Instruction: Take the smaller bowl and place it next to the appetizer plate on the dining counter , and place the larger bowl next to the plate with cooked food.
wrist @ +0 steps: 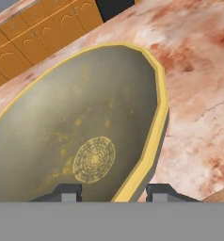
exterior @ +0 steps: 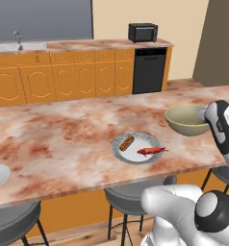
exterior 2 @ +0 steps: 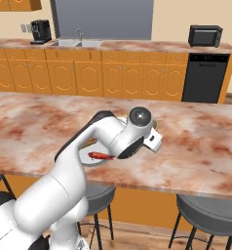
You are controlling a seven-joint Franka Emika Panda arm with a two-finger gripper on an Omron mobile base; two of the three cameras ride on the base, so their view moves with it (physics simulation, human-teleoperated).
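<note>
Larger bowl (wrist: 81, 136), deep and olive-grey with a yellow rim and a pale ring pattern at its bottom, is sitting over the dining counter (exterior: 58, 144), behind and to the right of the plate with cooked food (exterior: 135, 146). No writing is showing anywhere. The gripper (wrist: 111, 193) is straddling the bowl's rim, one fingertip inside and one outside, gripping it. Bare marbled top is lying open behind the bowl and left of the plate.
</note>
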